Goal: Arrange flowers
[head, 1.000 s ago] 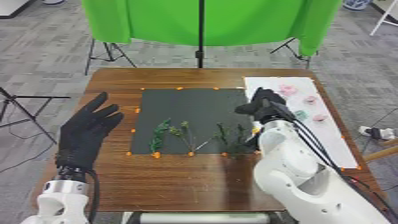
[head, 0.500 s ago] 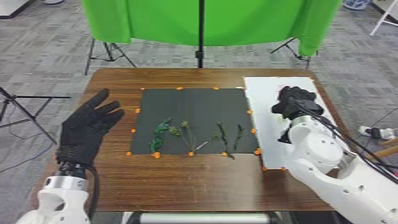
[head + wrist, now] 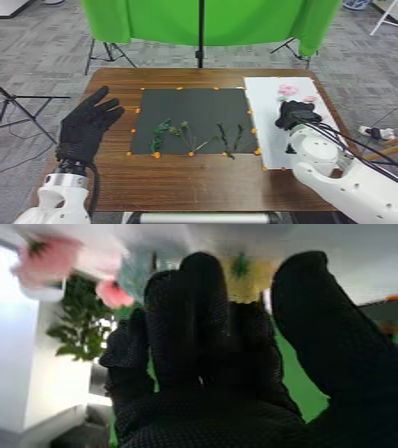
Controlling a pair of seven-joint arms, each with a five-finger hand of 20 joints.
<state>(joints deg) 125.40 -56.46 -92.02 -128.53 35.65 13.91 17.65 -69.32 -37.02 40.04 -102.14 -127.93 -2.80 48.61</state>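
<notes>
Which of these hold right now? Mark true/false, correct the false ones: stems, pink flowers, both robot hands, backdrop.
1. The green stems lie on the dark mat. True.
2. The pink flowers lie on the dark mat. False: they are on the white sheet.
3. The right robot hand is at the white sheet. True.
4. The left robot hand is curled into a fist. False: its fingers are extended.
5. The green backdrop hangs between the two hands. False: it hangs beyond the table's far edge.

Left hand (image 3: 83, 131) with fingers straight and spread, right hand (image 3: 297, 115) with fingers extended, thumb apart, white right arm (image 3: 345, 194) slanting inward
</notes>
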